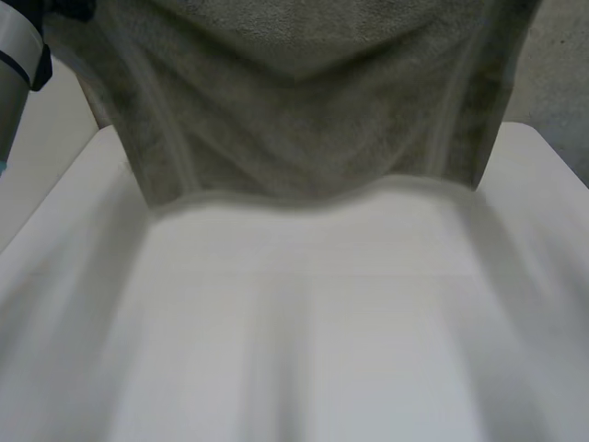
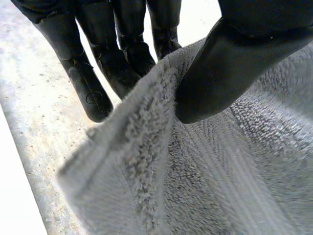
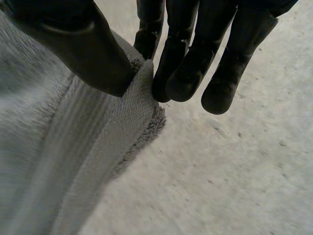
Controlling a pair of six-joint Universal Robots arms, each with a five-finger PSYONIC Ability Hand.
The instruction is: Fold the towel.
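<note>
Over the white bench (image 1: 294, 322), the grey towel (image 1: 304, 110) is held raised at twelve o'clock, its upper edge pinched at either end by the left robot hand (image 2: 230, 63) and right robot hand (image 3: 186, 63), so the lifting step is judged in hand, with a level lay-down and fold-over called for next.

The grey terry-cloth towel (image 1: 304, 101) carried paler ribbed bands near its edges, the smooth table (image 1: 304, 322) was plain white, the left hand (image 2: 234, 63) and right hand (image 3: 83, 49) were black, and the concrete wall (image 3: 234, 186) was speckled pale grey.
</note>
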